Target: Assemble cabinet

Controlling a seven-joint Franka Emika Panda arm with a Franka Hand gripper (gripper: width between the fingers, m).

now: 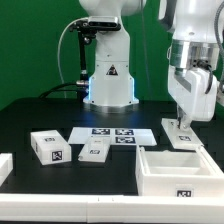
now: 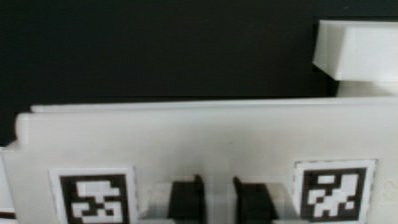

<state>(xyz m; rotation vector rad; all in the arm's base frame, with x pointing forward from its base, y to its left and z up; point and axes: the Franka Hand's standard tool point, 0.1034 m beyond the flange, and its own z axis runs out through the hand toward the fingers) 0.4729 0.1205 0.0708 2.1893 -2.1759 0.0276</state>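
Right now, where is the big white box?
In the exterior view, the cabinet sits at the front on the exterior view's right, with a flat white piece just behind it and the marker board farther left.

On the table [image 1: 30, 115] I see the robot base [image 1: 107, 80] at the back, in the middle. In front of it lies the marker board [image 1: 112, 135]. Toward the exterior view's left of this board sits a small block [image 1: 50, 147], and a second small block [image 1: 95, 150] lies between that one and the board, just beside the board's front edge. The cabinet [image 1: 160, 180] stands at the front, on the exterior view's right. Behind it lies a flat part [image 1: 184, 138], and the gripper [image 1: 186, 120] hangs directly above this part. One more piece [image 1: 5, 165] sits at the exterior view's left edge. In the wrist view a wide part [image 2: 196, 140] lies just beyond the fingers [image 2: 187, 200].
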